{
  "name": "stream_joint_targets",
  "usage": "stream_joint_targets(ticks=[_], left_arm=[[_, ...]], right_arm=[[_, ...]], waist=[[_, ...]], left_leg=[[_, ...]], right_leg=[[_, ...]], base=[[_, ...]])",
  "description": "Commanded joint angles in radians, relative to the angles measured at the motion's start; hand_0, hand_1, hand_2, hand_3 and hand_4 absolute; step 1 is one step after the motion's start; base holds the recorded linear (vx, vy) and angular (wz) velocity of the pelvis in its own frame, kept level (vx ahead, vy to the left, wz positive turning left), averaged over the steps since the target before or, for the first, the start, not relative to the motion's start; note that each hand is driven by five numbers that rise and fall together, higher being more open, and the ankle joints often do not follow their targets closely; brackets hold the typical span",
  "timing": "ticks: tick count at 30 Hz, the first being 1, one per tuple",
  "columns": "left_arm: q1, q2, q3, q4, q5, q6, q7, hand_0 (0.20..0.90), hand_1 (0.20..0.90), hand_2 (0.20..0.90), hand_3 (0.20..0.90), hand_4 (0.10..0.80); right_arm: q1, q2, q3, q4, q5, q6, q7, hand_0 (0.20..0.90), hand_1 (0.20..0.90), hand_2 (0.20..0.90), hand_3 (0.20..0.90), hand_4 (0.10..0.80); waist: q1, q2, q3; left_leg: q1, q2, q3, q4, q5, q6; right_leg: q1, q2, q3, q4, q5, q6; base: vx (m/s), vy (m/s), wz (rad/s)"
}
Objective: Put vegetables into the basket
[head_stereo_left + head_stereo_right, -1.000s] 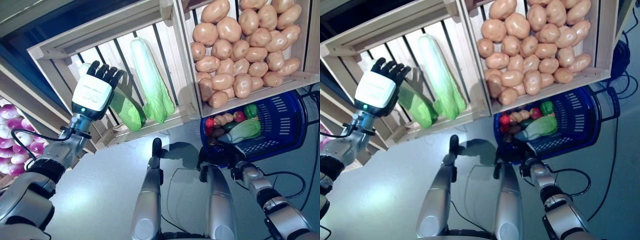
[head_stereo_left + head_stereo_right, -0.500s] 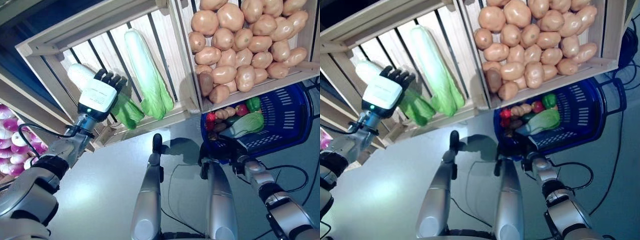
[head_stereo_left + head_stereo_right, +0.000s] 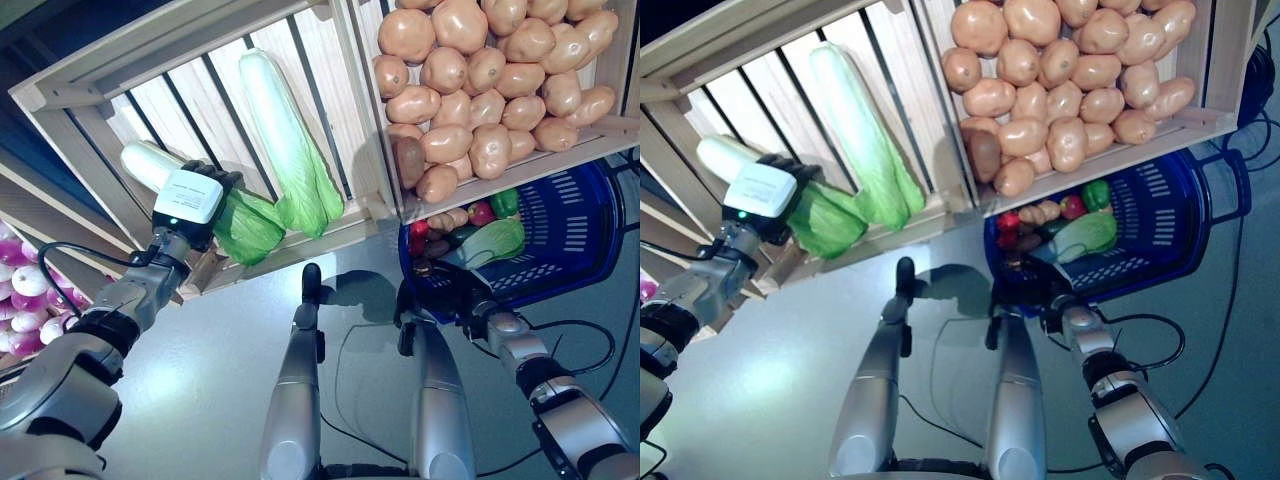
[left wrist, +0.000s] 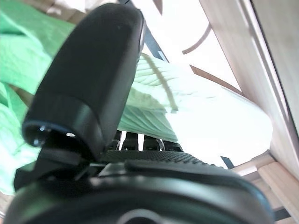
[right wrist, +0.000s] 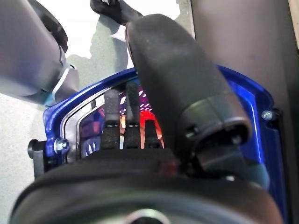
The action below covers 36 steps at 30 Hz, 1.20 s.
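My left hand [image 3: 188, 196] is in the slatted wooden crate [image 3: 90, 85], its fingers spread over a napa cabbage [image 3: 245, 222] with a white stem and green leaves. The left wrist view shows the thumb [image 4: 88, 79] against that cabbage [image 4: 201, 107]. The blue plastic basket [image 3: 585, 265] stands on the floor at the right. In it lie a napa cabbage [image 3: 492, 240], a green pepper [image 3: 503, 203], red round vegetables [image 3: 481, 214] and tan ones. My right hand [image 3: 450, 295] is beside the basket's near rim [image 5: 70, 107], fingers straight.
A second napa cabbage [image 3: 285, 140] lies in the same crate to the right of my left hand. A crate of potatoes [image 3: 480, 90] overhangs the basket's far side. Purple-white round vegetables [image 3: 25, 300] lie at the far left. Grey floor lies below the stand.
My left hand has come down from open above the cabbage onto it with its fingers still spread. The camera has shifted a little. The right hand stays by the basket.
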Motion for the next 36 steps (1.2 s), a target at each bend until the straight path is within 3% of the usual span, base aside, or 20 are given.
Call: stream_joint_targets(ticks=[1, 5, 11, 12, 13, 14, 26, 31, 36], left_arm=[[0.009, -0.021, 0.045, 0.044, -0.03, 0.057, 0.013, 0.9, 0.9, 0.9, 0.9, 0.8], [0.011, -0.034, 0.098, 0.056, 0.013, 0.051, 0.19, 0.9, 0.9, 0.9, 0.9, 0.8], [-0.006, -0.089, 0.148, 0.106, 0.034, 0.032, 0.299, 0.9, 0.9, 0.9, 0.9, 0.8], [-0.007, -0.104, 0.151, 0.123, 0.03, 0.031, 0.326, 0.531, 0.531, 0.531, 0.531, 0.554], [-0.007, -0.117, 0.155, 0.135, 0.027, 0.034, 0.345, 0.455, 0.455, 0.455, 0.455, 0.504], [-0.009, -0.129, 0.157, 0.147, 0.019, 0.035, 0.361, 0.3, 0.3, 0.3, 0.3, 0.4], [-0.044, -0.18, 0.178, 0.215, 0.029, 0.001, 0.456, 0.3, 0.3, 0.3, 0.3, 0.4], [-0.044, -0.158, 0.183, 0.191, 0.005, -0.015, 0.52, 0.3, 0.3, 0.3, 0.3, 0.4], [-0.022, -0.13, 0.251, 0.123, -0.036, -0.057, 0.591, 0.3, 0.3, 0.3, 0.3, 0.4]], right_arm=[[0.026, -0.058, 0.037, -0.038, 0.03, -0.01, 0.038, 0.9, 0.9, 0.9, 0.9, 0.8], [0.031, -0.052, 0.034, -0.026, 0.036, -0.018, 0.041, 0.9, 0.9, 0.9, 0.9, 0.8], [0.045, -0.024, 0.038, -0.041, 0.043, -0.024, 0.014, 0.9, 0.9, 0.9, 0.9, 0.8], [0.043, -0.02, 0.041, -0.044, 0.042, -0.024, 0.011, 0.9, 0.9, 0.9, 0.9, 0.8], [0.043, -0.017, 0.044, -0.047, 0.045, -0.025, 0.008, 0.9, 0.9, 0.9, 0.9, 0.8], [0.044, -0.013, 0.047, -0.05, 0.049, -0.026, 0.005, 0.9, 0.9, 0.9, 0.9, 0.8], [0.041, 0.005, 0.074, -0.082, 0.068, -0.014, -0.016, 0.9, 0.9, 0.9, 0.9, 0.8], [0.055, 0.006, 0.078, -0.095, 0.076, -0.016, -0.02, 0.9, 0.9, 0.9, 0.9, 0.8], [0.095, 0.01, 0.066, -0.124, 0.071, -0.034, -0.037, 0.9, 0.9, 0.9, 0.9, 0.8]], waist=[[-0.01, 0.002, 0.007], [-0.003, -0.005, 0.007], [-0.001, -0.026, 0.007], [-0.002, -0.031, 0.007], [-0.003, -0.035, 0.007], [-0.004, -0.039, 0.007], [-0.016, -0.075, 0.007], [-0.017, -0.075, 0.007], [-0.015, -0.06, 0.007]], left_leg=[[-0.065, -0.08, 0.04, 0.055, 0.0, 0.055], [-0.068, -0.08, 0.038, 0.057, -0.001, 0.055], [-0.079, -0.082, 0.03, 0.068, -0.004, 0.059], [-0.081, -0.081, 0.031, 0.068, -0.004, 0.06], [-0.081, -0.081, 0.03, 0.069, -0.004, 0.06], [-0.082, -0.081, 0.027, 0.071, -0.005, 0.06], [-0.089, -0.074, 0.025, 0.086, -0.012, 0.058], [-0.046, -0.077, 0.026, 0.067, -0.015, 0.057], [0.036, -0.091, 0.03, 0.033, -0.014, 0.053]], right_leg=[[0.08, 0.058, -0.034, -0.174, 0.11, -0.045], [0.079, 0.057, -0.039, -0.172, 0.107, -0.046], [0.069, 0.06, -0.048, -0.159, 0.102, -0.049], [0.066, 0.063, -0.046, -0.156, 0.102, -0.049], [0.065, 0.065, -0.046, -0.155, 0.103, -0.05], [0.063, 0.067, -0.044, -0.151, 0.102, -0.05], [0.054, 0.087, -0.031, -0.138, 0.097, -0.055], [0.096, 0.084, -0.034, -0.162, 0.101, -0.052], [0.183, 0.061, -0.048, -0.213, 0.111, -0.04]], base=[[0.0, 0.0, 0.0], [0.0, 0.0, 0.0], [0.004, -0.018, 0.03], [0.0, 0.0, 0.0], [0.0, 0.0, 0.0], [0.0, 0.0, 0.0], [0.0, 0.0, 0.0], [0.0, 0.0, 0.0], [0.004, -0.007, 0.0]])
